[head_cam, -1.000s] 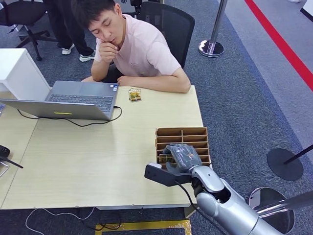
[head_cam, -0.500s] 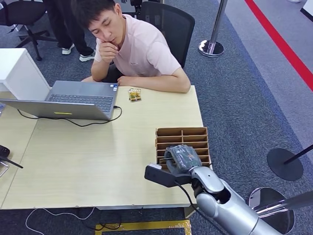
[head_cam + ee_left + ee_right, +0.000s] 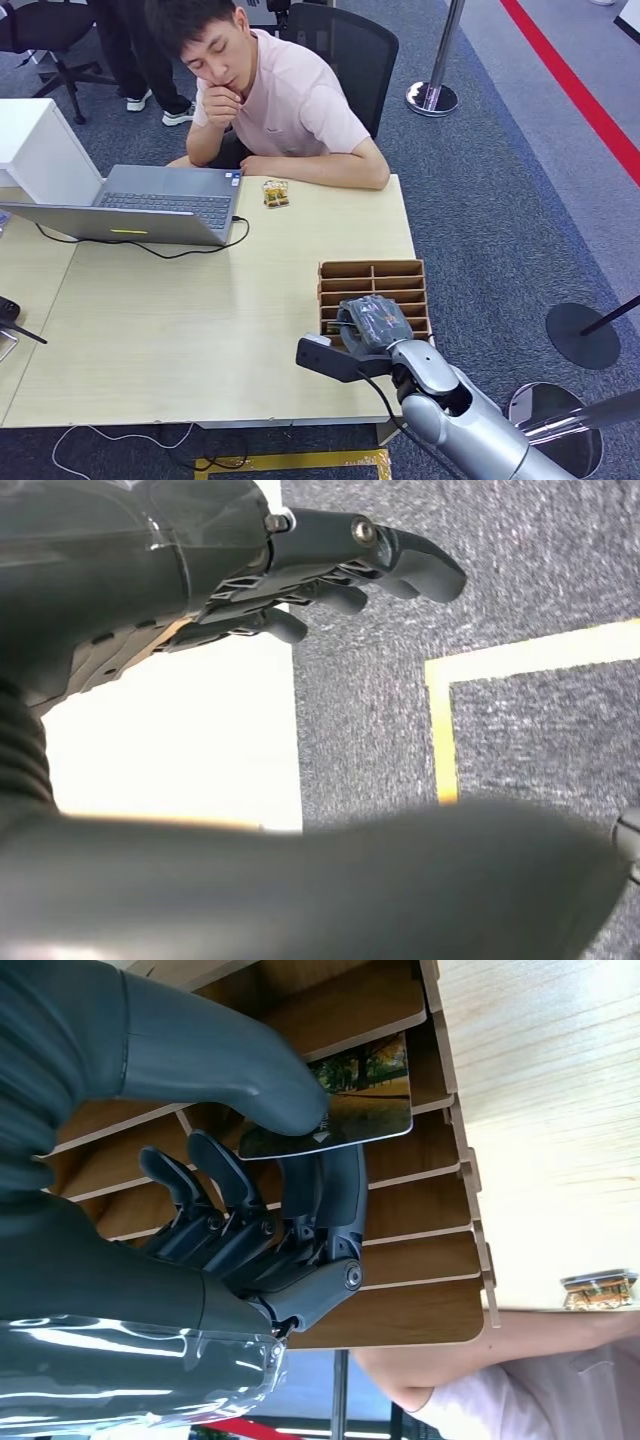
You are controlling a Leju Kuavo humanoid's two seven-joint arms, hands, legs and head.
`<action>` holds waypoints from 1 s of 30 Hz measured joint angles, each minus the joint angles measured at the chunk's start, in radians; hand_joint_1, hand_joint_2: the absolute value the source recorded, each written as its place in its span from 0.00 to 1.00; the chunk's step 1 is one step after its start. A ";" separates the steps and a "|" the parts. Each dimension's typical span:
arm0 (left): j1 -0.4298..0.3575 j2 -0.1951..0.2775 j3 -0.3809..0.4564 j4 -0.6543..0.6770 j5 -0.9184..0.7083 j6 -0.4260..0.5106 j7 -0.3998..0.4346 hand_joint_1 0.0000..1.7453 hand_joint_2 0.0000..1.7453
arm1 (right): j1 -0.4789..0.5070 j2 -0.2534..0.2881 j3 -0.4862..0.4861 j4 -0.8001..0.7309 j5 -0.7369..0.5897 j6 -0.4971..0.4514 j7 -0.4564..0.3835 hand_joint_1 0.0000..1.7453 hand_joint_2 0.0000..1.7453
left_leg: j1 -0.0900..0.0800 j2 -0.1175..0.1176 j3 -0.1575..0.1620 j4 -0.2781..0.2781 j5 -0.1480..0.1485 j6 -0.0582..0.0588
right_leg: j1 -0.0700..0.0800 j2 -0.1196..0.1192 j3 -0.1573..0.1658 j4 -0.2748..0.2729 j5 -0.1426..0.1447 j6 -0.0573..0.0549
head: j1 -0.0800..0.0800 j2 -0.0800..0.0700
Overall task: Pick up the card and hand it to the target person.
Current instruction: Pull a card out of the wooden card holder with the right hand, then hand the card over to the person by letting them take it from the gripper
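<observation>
A pale wooden counter (image 3: 189,320) carries a laptop (image 3: 143,205) toward its far left and a slotted wooden rack (image 3: 373,280) at its right edge. The right hand (image 3: 373,325) pinches the card (image 3: 362,1100) between thumb and fingers (image 3: 340,1190) over the rack's slots, its print seemingly trees. A seated person (image 3: 279,100) leans on the far edge. The left hand (image 3: 249,560) hangs above carpet, fingers loosely extended.

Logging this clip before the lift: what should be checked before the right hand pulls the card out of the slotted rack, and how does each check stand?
1. Grip on card: right hand pinches the card between thumb and a finger. Ok.
2. Card free of the slot: it sits among the dividers of the wooden rack; whether its hidden edge is clear, cannot tell.
3. Rack steady: it stands flat on the table, near the corner. Ok.
4. Target person ready: seated, eyes on the laptop, no hand held out. Not ok.
5. Left hand out of the way: open, holding nothing, over carpet. Ok.
</observation>
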 joint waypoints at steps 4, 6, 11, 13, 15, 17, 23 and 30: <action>0.000 0.000 0.000 0.000 0.004 0.016 -0.006 0.00 1.00 | 0.000 0.000 -0.002 0.000 0.003 -0.018 -0.009 0.88 1.00 | 0.000 0.000 0.000 0.000 0.000 0.000 | 0.000 0.000 0.000 0.000 0.000 0.000 | 0.000 0.000; 0.000 0.000 0.000 0.000 0.005 0.018 -0.006 0.00 1.00 | 0.002 -0.001 -0.007 -0.002 0.003 -0.037 -0.019 0.88 1.00 | 0.000 0.000 0.000 0.000 0.000 0.000 | 0.000 0.000 0.000 0.000 0.000 0.000 | 0.000 0.000; 0.000 0.000 0.001 0.000 0.014 0.019 -0.008 0.00 1.00 | 0.013 -0.005 -0.059 -0.058 0.002 -0.147 -0.088 0.88 1.00 | 0.000 0.000 0.000 0.000 0.000 0.000 | 0.000 0.000 0.000 0.000 0.000 0.000 | 0.000 0.000; 0.000 0.000 0.001 0.000 0.018 0.019 -0.010 0.00 1.00 | 0.018 -0.006 -0.096 -0.101 0.002 -0.178 -0.121 0.88 1.00 | 0.000 0.000 0.000 0.000 0.000 0.000 | 0.000 0.000 0.000 0.000 0.000 0.000 | 0.000 0.000; 0.000 0.000 0.001 0.000 0.021 0.019 -0.012 0.00 1.00 | 0.023 -0.006 -0.132 -0.142 -0.001 -0.207 -0.154 0.88 1.00 | 0.000 0.000 0.000 0.000 0.000 0.000 | 0.000 0.000 0.000 0.000 0.000 0.000 | 0.000 0.000; 0.000 0.000 0.002 0.000 0.023 0.019 -0.012 0.00 1.00 | 0.027 -0.007 -0.166 -0.176 -0.009 -0.240 -0.188 0.88 1.00 | 0.000 0.000 -0.001 0.000 0.000 0.000 | 0.000 0.000 0.000 0.000 0.000 0.000 | 0.000 0.000; 0.000 0.000 0.002 0.000 0.023 0.019 -0.018 0.00 1.00 | 0.048 -0.007 -0.243 -0.244 -0.033 -0.339 -0.285 0.88 1.00 | 0.000 0.000 -0.001 0.000 0.000 0.000 | 0.000 0.000 0.000 -0.001 0.000 0.000 | 0.000 0.000; -0.001 0.000 0.002 0.000 0.023 0.020 -0.024 0.00 1.00 | 0.074 -0.007 -0.267 -0.261 -0.031 -0.369 -0.316 0.88 1.00 | 0.000 0.000 -0.001 0.000 0.000 0.001 | 0.000 0.000 0.000 -0.002 0.001 0.001 | 0.000 0.000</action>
